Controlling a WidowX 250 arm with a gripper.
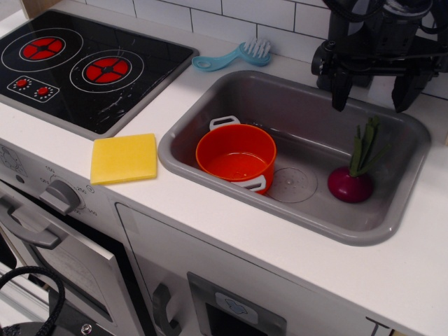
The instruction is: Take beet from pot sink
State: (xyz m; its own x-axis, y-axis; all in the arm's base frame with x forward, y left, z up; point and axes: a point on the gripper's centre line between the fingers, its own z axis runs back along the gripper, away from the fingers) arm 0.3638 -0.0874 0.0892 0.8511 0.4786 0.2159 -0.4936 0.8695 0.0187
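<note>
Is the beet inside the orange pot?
No, the beet sits on the sink floor, apart from the empty pot.

We see the pot (236, 157) standing in the left part of the sink (280, 94), with the beet (351, 183) upright on the floor to its right, well apart. The gripper (372, 94) hangs above the beet, clear of it.

open sink floor (301, 143) separates pot (236, 155) and beet (351, 183); overhead seemingly clear.
</note>
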